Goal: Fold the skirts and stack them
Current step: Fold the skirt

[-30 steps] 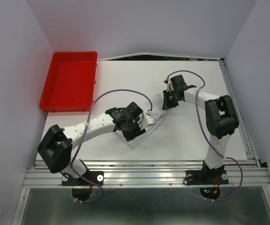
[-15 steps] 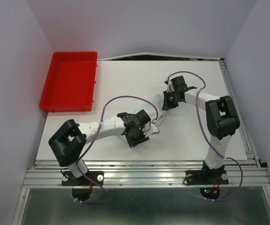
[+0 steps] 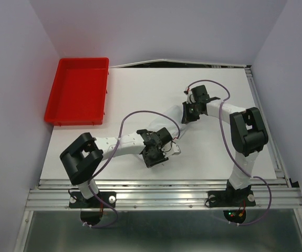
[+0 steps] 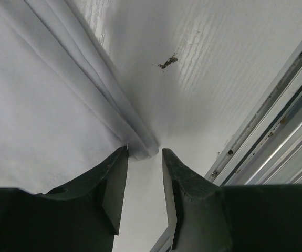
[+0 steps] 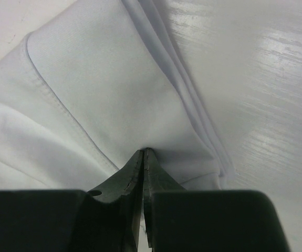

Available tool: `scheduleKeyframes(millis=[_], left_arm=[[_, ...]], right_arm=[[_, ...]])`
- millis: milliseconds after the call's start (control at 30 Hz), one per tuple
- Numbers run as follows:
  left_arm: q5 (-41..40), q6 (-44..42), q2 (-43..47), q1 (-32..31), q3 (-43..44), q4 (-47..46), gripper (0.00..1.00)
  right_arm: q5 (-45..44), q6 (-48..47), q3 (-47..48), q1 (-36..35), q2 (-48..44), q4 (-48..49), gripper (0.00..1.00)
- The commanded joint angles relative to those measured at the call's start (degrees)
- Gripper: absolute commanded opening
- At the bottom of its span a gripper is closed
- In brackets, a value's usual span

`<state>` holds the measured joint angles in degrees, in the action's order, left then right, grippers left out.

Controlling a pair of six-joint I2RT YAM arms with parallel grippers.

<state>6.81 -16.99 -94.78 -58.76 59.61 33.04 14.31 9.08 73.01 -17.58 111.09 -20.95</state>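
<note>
Far-left corner of counter is taken by a red tray with a raised rim; the lane along its right side is open. Centre is blocked: skirt lies between the two arms, with left end effector low at its near corner, jaws slightly apart, and right end effector pinched onto its far edge. Left forearm spans the near-left strip, with a purple cable looping above it. Bare counter far middle, far right, and right of the skirt up to the right arm's upright link. Metal rail runs near the skirt's folded corner, a narrow bare strip between them. Walls close off left, far and right sides.
</note>
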Motion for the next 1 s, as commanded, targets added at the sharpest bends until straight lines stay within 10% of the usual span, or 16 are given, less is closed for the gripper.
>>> scheduleKeyframes(millis=[0, 367, 967], left_arm=[[-3.02, 1.00, -0.22, -0.21, 0.77, -0.16, 0.42], [-3.64, 0.82, 1.35, -0.21, 0.59, 0.18, 0.00], [2.06, -6.46, 10.67, -0.39, -0.29, 8.35, 0.00]], right_arm=[[-2.18, -0.29, -2.17, -0.17, 1.41, -1.81, 0.08], [-1.74, -0.12, -2.52, -0.17, 1.24, -1.81, 0.08], [-3.14, 0.06, -2.35, -0.17, 2.11, -2.08, 0.08]])
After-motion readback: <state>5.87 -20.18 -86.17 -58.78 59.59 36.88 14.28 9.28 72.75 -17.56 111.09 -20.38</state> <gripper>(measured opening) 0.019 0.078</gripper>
